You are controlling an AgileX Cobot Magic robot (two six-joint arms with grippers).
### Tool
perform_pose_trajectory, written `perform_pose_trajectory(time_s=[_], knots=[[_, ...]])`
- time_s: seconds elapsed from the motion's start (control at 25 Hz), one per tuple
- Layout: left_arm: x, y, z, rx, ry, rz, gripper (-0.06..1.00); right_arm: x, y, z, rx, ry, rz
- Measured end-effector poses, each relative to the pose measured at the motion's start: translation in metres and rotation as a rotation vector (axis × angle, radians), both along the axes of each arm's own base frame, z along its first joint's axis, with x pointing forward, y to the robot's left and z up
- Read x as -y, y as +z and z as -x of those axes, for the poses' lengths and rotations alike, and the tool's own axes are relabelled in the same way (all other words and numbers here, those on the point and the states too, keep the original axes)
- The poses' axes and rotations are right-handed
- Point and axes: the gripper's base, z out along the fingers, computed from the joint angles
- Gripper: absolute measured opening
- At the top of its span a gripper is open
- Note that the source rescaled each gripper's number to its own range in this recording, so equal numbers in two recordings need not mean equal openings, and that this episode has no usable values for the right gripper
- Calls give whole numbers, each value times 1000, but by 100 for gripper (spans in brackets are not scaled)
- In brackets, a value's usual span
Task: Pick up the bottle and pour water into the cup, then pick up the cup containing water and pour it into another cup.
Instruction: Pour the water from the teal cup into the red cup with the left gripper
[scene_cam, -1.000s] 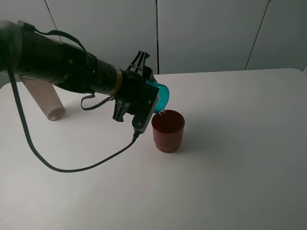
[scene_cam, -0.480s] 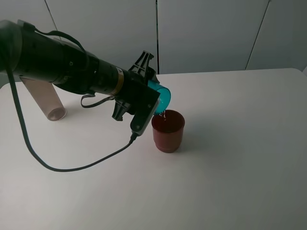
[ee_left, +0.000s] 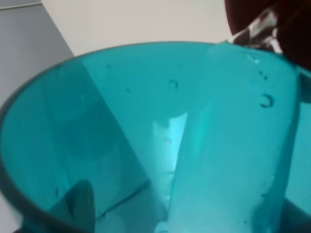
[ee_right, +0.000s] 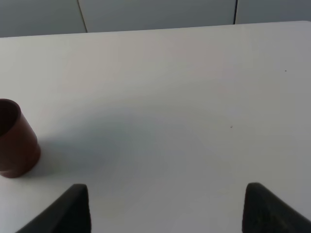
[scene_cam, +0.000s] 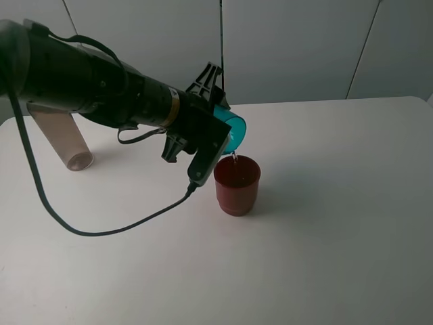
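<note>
Exterior high view: the teal cup point(scene_cam: 232, 131) is tipped steeply on its side, mouth to the right and down, its lip just above the far-left rim of the dark red cup point(scene_cam: 237, 185). A thin thread of water falls between them. The left gripper point(scene_cam: 215, 128) is clamped on the teal cup, holding it from the left. The left wrist view looks through the cup wall point(ee_left: 146, 136) and shows water breaking off the lip above the red cup point(ee_left: 262, 24).

To pour well, I judge the lip should stay over the red cup's opening, not its rim, and the tilt should grow slowly so the stream does not overshoot or run down the outside. The red cup stands free on the white table point(scene_cam: 325, 237), so any touch could shift it.

The bottle point(scene_cam: 64, 142) stands at the far left, well apart. The right gripper point(ee_right: 165, 208) is spread wide and empty, right of the red cup point(ee_right: 14, 141).
</note>
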Motion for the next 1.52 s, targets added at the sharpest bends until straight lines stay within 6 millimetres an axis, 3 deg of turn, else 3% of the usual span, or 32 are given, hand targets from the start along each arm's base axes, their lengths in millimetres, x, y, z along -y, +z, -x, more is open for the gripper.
perform_pose_trajectory(time_s=[1.52], knots=[[4,0,3,152,-187,-182,9,0,0,0,0,0,0]])
